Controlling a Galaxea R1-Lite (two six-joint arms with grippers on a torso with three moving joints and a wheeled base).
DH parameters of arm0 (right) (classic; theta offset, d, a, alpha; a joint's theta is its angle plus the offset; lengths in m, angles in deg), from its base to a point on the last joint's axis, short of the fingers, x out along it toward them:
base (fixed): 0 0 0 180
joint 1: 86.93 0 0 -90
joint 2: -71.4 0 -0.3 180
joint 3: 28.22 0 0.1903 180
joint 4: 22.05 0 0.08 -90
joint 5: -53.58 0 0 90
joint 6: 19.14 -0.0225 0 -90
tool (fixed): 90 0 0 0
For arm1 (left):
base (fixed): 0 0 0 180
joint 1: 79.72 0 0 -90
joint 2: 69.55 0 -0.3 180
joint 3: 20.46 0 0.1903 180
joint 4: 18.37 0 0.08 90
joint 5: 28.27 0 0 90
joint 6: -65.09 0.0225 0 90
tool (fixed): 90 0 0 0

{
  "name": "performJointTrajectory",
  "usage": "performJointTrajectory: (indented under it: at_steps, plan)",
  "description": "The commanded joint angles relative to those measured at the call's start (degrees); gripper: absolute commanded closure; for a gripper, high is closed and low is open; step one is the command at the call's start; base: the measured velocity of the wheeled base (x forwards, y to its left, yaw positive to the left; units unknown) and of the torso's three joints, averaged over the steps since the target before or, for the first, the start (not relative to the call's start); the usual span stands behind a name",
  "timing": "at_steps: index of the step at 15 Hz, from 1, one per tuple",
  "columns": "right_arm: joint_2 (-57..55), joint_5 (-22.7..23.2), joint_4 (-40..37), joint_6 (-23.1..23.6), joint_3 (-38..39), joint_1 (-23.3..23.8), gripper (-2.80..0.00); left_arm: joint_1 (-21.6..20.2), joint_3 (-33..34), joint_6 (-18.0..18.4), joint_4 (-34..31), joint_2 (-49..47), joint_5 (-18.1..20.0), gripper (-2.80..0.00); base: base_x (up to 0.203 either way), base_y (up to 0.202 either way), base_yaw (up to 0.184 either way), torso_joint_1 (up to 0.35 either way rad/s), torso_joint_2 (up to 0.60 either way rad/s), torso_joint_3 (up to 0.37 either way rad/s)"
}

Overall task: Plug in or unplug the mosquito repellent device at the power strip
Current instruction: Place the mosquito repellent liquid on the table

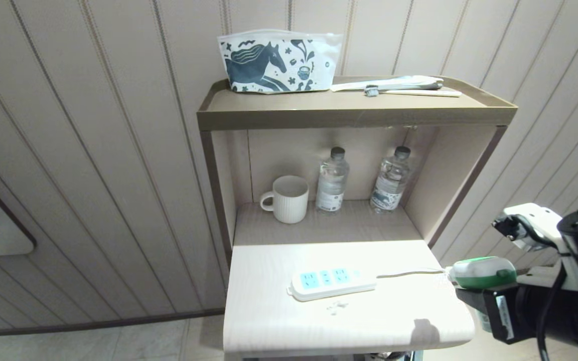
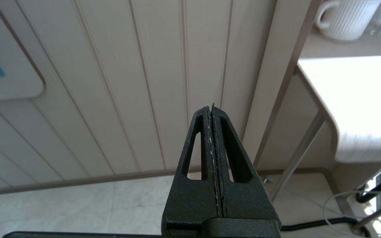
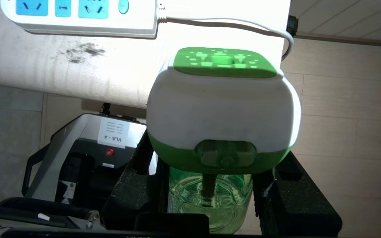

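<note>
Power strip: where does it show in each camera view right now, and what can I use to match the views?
Head view: the power strip lies flat on the lower tabletop, near its front centre.
Left wrist view: not in it.
Right wrist view: at the upper left, beyond the mosquito repellent device that the right end effector holds.
Shared landmark: the strip's white cord running off the table edge.

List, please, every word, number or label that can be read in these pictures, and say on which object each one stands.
"VLA - 4": on a white sticker on the grey and black machine below the table, seen upside down in the right wrist view.
Smaller lines on that sticker: too small to read.
Labels on the two water bottles: too small to read.
White label on the right gripper: blurred.
Pouch: pictures only, no readable words.
</note>
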Motion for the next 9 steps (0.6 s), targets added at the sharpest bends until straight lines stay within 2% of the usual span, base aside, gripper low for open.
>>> performJointTrajectory:
  at_steps: [1, 9]
  plan:
    - [0.25, -0.09, -0.06, -0.15, 0.21, 0.05, 0.00, 0.00, 0.00, 0.00, 0.01, -0.08, 0.01, 0.00, 0.000, 0.000, 0.000, -0.248, 0.54, 0.292]
    - [0.98, -0.05, 0.03, -0.02, 0.56, -0.17, 0.00, 0.00, 0.00, 0.00, 0.01, -0.08, 0.01, 0.00, 0.000, 0.000, 0.000, -0.229, 0.52, 0.292]
